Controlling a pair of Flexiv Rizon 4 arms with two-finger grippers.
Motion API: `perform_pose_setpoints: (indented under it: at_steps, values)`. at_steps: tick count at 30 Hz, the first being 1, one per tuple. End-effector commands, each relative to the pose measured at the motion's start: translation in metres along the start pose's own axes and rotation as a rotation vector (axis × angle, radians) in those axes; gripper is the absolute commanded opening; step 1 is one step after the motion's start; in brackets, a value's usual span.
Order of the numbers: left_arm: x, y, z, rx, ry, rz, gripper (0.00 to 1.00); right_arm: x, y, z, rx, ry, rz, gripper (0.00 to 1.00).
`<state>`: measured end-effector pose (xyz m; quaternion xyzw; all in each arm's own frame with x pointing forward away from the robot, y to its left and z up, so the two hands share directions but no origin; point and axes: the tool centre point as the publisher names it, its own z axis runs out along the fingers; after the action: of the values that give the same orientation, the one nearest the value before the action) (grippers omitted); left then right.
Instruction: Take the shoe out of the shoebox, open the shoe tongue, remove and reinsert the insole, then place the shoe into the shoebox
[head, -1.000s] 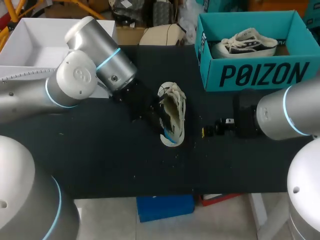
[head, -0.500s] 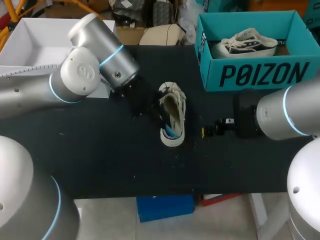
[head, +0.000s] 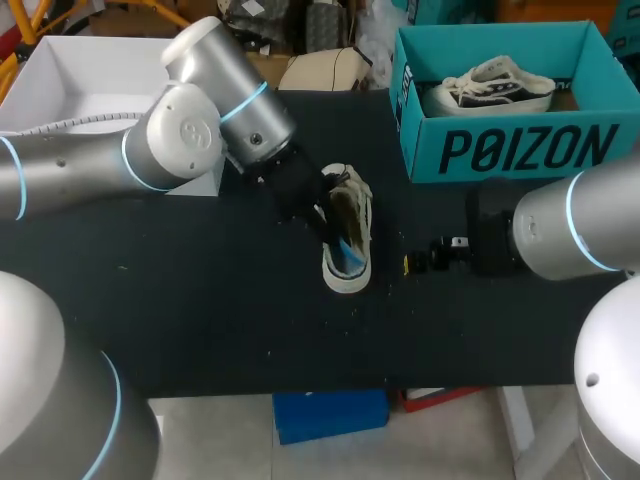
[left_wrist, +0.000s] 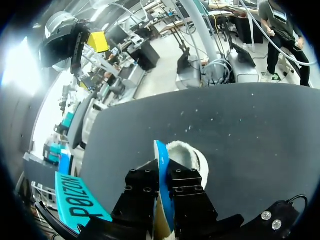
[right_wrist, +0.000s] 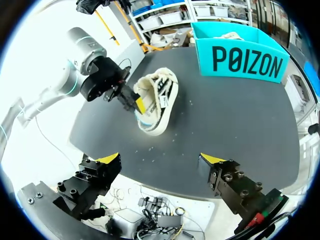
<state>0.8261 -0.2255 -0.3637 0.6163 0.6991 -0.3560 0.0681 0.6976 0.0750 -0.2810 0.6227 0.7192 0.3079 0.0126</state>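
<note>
Left wrist view: the blue insole (left_wrist: 162, 165) is gripped from both sides by the left gripper (left_wrist: 161, 186), partly out of the shoe (head: 349, 205), which lies on the table (head: 200, 300) outside the shoebox (head: 500, 150); the right gripper (right_wrist: 161, 158) is held wide open, well apart; reseating and boxing are judged outstanding

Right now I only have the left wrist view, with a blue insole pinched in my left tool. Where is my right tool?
Observer: The right tool hangs open and empty to the right of the cream canvas shoe, not touching it.
Operator: Is the shoebox free for later?
Observer: No. The teal cardboard shoebox at the table's far right corner holds a black-and-white sneaker.
Operator: Is the insole clear of the shoe?
Observer: Seemingly not. From above, the blue insole lies within the shoe's outline.
</note>
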Motion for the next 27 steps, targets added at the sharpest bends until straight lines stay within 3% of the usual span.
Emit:
perform_pose_setpoints:
  at_steps: [1,13,22,23,24,27]
  values:
    - [-0.001,0.009,0.003,-0.017,0.009,-0.011,0.0,0.0,-0.001,0.0,0.0,0.001,0.001,1.0]
    - [-0.002,0.027,0.005,-0.097,0.058,-0.037,0.0,0.0,-0.001,0.0,0.0,0.001,0.001,1.0]
    - [0.01,0.016,0.026,-0.031,0.15,-0.065,0.0,0.0,-0.001,0.0,0.0,0.001,0.001,1.0]
    - [0.011,0.015,0.027,-0.027,0.161,-0.068,0.04,0.0,-0.001,0.0,0.0,0.001,0.001,1.0]
    - [0.013,0.013,0.029,-0.017,0.171,-0.072,0.18,0.0,-0.001,0.0,0.0,0.001,0.001,1.0]
    - [0.014,0.007,0.025,-0.013,0.173,-0.075,0.29,0.0,-0.001,0.0,0.0,0.001,0.001,1.0]
